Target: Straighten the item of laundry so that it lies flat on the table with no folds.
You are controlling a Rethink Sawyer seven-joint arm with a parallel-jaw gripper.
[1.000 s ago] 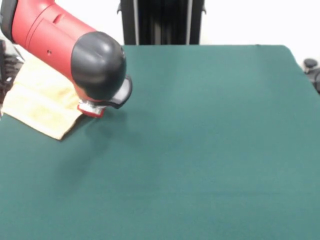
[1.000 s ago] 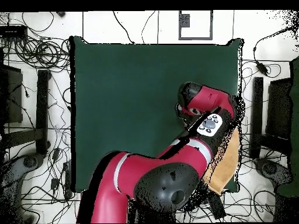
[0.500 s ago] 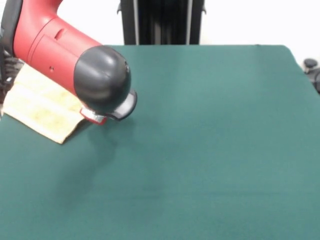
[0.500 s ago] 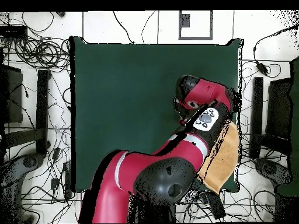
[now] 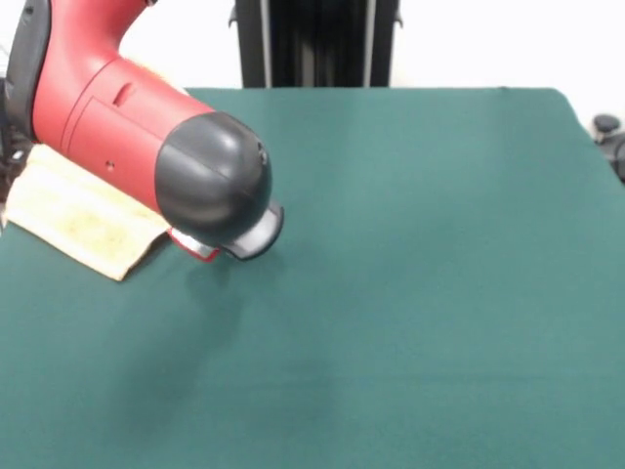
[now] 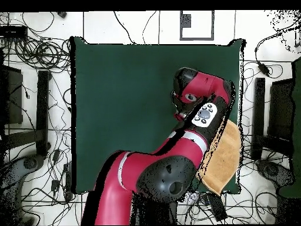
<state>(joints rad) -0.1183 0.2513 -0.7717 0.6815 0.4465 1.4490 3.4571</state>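
Observation:
The item of laundry (image 5: 76,217), a tan terry towel, lies at the left edge of the table (image 5: 439,254) in the front view, partly hidden behind the red arm. From overhead the towel (image 6: 226,158) sits at the table's (image 6: 123,100) right edge and hangs a little over it. My gripper (image 5: 207,250) is tucked under the black wrist head, just right of the towel's nearest corner and low over the cloth. Only a red and black sliver of it shows. Whether it touches the towel is hidden.
The red arm (image 6: 197,126) crosses the towel's inner side in the overhead view. Cables and stands (image 6: 35,106) ring the table on the floor. A black column (image 5: 314,44) rises behind the far edge.
The wrist head has slid away from the towel toward the table's middle. More of the towel shows spread out in the overhead view than a second ago.

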